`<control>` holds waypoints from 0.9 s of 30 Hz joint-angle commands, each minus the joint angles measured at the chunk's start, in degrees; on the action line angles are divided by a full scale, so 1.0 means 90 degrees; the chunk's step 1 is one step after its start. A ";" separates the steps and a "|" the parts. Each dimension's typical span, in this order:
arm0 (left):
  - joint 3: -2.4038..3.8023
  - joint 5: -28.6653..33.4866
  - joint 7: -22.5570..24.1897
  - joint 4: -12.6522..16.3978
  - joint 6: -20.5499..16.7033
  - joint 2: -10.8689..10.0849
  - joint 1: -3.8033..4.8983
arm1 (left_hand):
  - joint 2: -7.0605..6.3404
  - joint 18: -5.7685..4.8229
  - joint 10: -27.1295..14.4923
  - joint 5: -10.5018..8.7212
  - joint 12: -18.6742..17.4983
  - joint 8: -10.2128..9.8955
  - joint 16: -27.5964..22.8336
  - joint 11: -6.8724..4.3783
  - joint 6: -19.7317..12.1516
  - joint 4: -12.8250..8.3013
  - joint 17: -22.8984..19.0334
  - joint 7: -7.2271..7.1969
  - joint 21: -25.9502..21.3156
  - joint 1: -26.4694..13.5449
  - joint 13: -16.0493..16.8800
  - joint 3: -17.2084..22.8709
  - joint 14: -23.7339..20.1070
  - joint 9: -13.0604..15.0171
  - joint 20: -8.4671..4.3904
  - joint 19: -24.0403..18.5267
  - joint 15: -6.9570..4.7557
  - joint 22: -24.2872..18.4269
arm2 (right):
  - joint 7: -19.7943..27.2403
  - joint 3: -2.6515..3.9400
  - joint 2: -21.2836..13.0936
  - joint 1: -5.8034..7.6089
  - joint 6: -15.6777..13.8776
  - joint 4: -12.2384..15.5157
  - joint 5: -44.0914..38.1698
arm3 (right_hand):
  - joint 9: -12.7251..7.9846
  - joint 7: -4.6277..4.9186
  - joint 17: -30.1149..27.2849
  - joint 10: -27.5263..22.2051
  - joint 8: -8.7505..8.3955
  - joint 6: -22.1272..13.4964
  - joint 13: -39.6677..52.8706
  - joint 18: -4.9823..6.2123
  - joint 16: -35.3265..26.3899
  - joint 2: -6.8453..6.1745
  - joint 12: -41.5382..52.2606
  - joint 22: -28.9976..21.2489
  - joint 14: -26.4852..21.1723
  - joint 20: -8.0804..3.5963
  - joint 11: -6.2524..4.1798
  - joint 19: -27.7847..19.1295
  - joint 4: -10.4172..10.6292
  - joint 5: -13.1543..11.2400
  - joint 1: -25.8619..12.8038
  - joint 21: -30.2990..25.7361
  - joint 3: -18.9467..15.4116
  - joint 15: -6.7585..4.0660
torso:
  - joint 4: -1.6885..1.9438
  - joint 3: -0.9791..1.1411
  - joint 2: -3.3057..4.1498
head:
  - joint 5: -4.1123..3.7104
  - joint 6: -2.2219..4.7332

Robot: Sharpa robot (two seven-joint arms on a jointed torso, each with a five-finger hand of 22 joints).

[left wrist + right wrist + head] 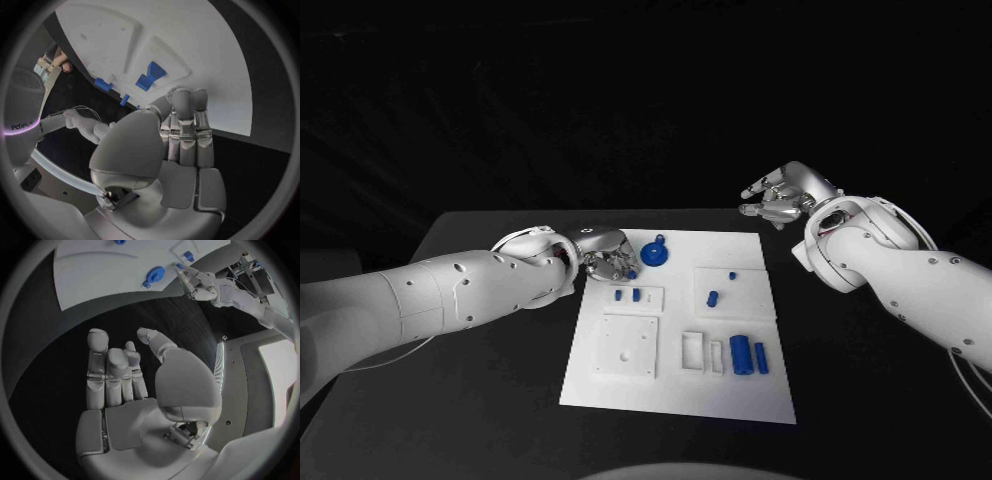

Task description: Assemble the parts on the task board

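Desk (pixel 473 400), black, carries the white task board (pixel 678 385) at its middle. Left hand (pixel 600 256) hovers at the board's left edge, just beside a round blue part (pixel 655 251); whether its fingers hold anything I cannot tell. Right hand (pixel 783 196) hangs off the board's far right corner, fingers apart and empty. Small blue parts lie across the board, with two blue cylinders (pixel 749 355) lying flat near its front right.
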 commanded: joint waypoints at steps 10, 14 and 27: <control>-0.0004 0.0054 -0.0066 -0.0004 0.0006 0.0016 -0.0026 | -0.0016 0.0088 -0.0020 0.0010 0.0005 0.0005 -0.0047 0.0001 -0.0062 -0.0016 0.0018 0.0029 0.0046 0.0081 0.0013 -0.0060 -0.0041 -0.0003 0.0016 -0.0038 0.0013 0.0134 | 0.0001 0.0003 0.0001 -0.0004 0.0099 0.0002 -0.0028 | 0.0008 0.0015 -0.0005 -0.0040 -0.0004 0.0029 -0.0005 0.0064 -0.0037 0.0057 0.0010 0.0263 -0.0045 0.0017 -0.0015 0.0178 -0.0010 -0.0026 -0.0003 -0.0040 -0.0003 -0.0016 | -0.0001 0.0001 0.0000 | 0.0001 -0.0008; -0.0004 0.0040 -0.0118 -0.0025 -0.0005 0.0013 -0.0026 | -0.0017 0.0091 -0.0020 0.0010 0.0005 0.0004 -0.0050 0.0000 -0.0083 -0.0022 0.0024 0.0027 0.0057 0.0090 0.0013 -0.0063 -0.0040 -0.0004 0.0017 -0.0040 0.0013 0.0135 | -0.0002 0.0003 -0.0002 -0.0004 0.0114 0.0000 -0.0028 | 0.0008 0.0015 -0.0005 -0.0040 -0.0004 0.0029 -0.0005 0.0064 -0.0037 0.0057 0.0010 0.0263 -0.0045 0.0017 -0.0015 0.0178 -0.0010 -0.0026 -0.0003 -0.0040 -0.0003 -0.0016 | -0.0002 0.0002 0.0000 | -0.0002 -0.0007; -0.0002 0.0324 0.0131 -0.0060 -0.0677 -0.0021 -0.0027 | -0.0090 0.0091 0.0019 0.0011 0.0006 0.0004 -0.0067 -0.0020 -0.0662 -0.0060 0.0038 -0.0016 0.0099 0.0103 0.0015 -0.0029 -0.0007 -0.0019 0.0012 0.0001 0.0001 0.0122 | 0.0002 0.0002 0.0010 -0.0006 0.0149 -0.0044 -0.0013 | 0.0007 0.0023 -0.0009 -0.0049 -0.0006 0.0004 -0.0013 0.0070 -0.0044 0.0047 0.0002 0.0260 -0.0051 0.0020 -0.0011 0.0174 -0.0010 -0.0038 0.0016 -0.0060 -0.0015 -0.0012 | 0.0006 -0.0001 -0.0001 | -0.0001 -0.0008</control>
